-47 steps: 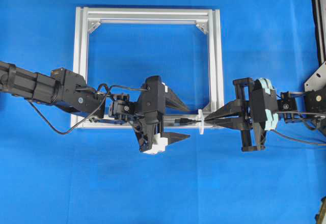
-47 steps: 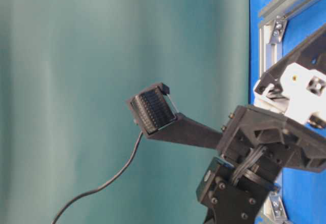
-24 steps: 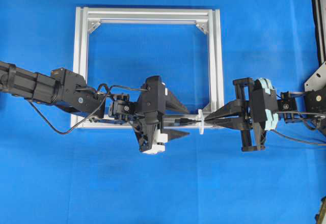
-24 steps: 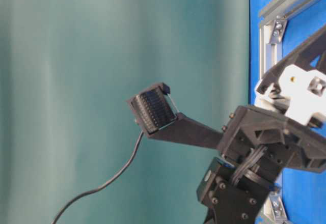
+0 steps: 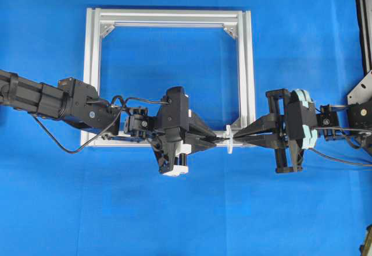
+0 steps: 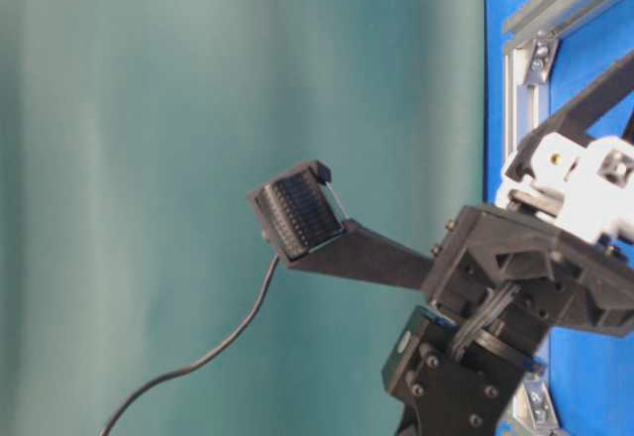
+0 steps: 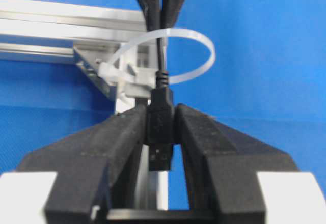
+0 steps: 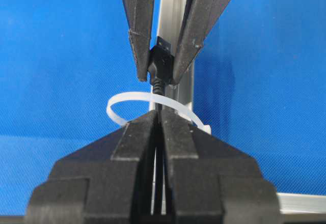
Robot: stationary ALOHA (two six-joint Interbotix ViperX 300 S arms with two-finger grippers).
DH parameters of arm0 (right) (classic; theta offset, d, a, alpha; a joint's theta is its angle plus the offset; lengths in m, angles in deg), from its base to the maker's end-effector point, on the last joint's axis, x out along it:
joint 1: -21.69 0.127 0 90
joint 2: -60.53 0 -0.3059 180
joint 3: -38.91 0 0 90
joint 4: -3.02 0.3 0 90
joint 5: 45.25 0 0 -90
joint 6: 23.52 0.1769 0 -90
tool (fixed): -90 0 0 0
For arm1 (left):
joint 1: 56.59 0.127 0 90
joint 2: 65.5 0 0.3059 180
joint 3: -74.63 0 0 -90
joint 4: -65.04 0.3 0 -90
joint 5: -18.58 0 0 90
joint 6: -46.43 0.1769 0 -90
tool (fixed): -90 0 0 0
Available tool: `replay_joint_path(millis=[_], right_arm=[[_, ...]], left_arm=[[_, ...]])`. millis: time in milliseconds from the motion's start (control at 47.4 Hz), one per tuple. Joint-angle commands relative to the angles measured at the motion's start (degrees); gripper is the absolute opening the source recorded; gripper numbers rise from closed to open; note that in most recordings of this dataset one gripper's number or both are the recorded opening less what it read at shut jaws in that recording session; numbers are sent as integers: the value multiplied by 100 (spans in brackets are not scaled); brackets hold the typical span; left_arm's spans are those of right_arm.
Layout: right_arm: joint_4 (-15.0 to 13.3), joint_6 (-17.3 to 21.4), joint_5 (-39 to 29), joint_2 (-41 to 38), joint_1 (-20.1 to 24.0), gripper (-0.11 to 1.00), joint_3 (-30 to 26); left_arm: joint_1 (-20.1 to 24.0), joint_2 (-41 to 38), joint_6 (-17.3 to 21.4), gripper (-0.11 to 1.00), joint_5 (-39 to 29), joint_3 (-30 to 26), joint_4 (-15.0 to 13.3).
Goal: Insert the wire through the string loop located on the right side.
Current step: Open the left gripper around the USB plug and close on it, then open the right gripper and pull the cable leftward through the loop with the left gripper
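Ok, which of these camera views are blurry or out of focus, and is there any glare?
Left wrist view: the string loop and frame are soft, the wire plug sharper. Right wrist view: fairly crisp. Table-level view: soft overall, mostly a plain teal backdrop. Overhead view: even light, the frame's metal pale and bright.

text: none legible | labels: none | brands: none | numbers: none | signs: none | note: no lettering can be read on any surface in any view
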Motion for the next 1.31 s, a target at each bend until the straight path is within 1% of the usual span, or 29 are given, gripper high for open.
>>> replay_joint_path(millis=[0, 84, 190, 253, 295, 380, 485, 570, 612, 717, 802, 907, 1076, 1224, 1287], right_arm=[[9, -9, -79, 35, -9, -3, -88], [9, 9, -264, 35, 0, -3, -97], [0, 9, -325, 35, -9, -1, -105], [9, 18, -316, 35, -9, 4, -105], [9, 18, -325, 35, 0, 9, -114], [18, 18, -316, 35, 0, 31, -114], [18, 18, -316, 35, -9, 65, -114], [18, 18, -325, 35, -9, 88, -114], [18, 18, -325, 35, -9, 94, -114], [26, 18, -334, 35, -9, 90, -114], [18, 18, -334, 35, -9, 91, -114], [18, 18, -334, 35, -9, 91, -123], [26, -9, -334, 35, -9, 91, -123], [18, -18, -343, 35, -9, 91, -132], [18, -18, -343, 35, -9, 91, -141]], left_arm=[[18, 114, -9, 17, 26, -97, 18], [9, 114, -9, 17, 26, -97, 18], [9, 114, -9, 17, 26, -105, 18], [9, 114, -9, 17, 26, -105, 18], [18, 114, -9, 17, 26, -105, 26], [9, 114, -9, 17, 26, -105, 18], [9, 114, -9, 17, 26, -114, 18], [9, 114, -9, 17, 26, -114, 18], [0, 114, -9, 17, 26, -105, 18], [0, 132, -9, 17, 26, -88, 18], [-9, 237, 53, 17, 26, 26, 18], [-26, 527, 53, 17, 44, 334, 26], [-114, 1239, 53, 17, 70, 1125, 18], [-141, 1898, 53, 17, 193, 2065, 18], [-141, 2197, -9, 17, 272, 2505, 26]])
